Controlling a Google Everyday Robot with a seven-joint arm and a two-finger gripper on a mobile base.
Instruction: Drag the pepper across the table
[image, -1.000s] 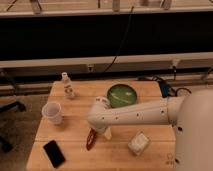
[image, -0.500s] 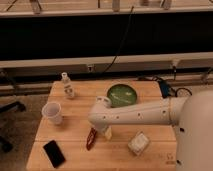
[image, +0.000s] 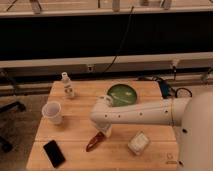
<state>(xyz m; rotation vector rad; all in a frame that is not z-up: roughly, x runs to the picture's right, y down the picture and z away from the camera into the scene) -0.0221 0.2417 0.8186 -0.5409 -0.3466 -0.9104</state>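
Observation:
The pepper (image: 94, 142), a slim dark red chili, lies on the light wooden table (image: 75, 110) near the front middle, tilted with one end up toward the gripper. My gripper (image: 104, 131) hangs from the white arm directly over the pepper's upper right end and seems to touch it. The arm reaches in from the right across the table.
A white cup (image: 52, 112) stands at the left. A small clear bottle (image: 68, 86) stands at the back left. A green bowl (image: 123, 94) sits at the back middle, partly behind the arm. A black phone (image: 54, 153) lies front left. A pale square packet (image: 138, 143) lies front right.
The pepper has turned, its upper end swinging right, and the gripper has closed further. The other things have not moved.

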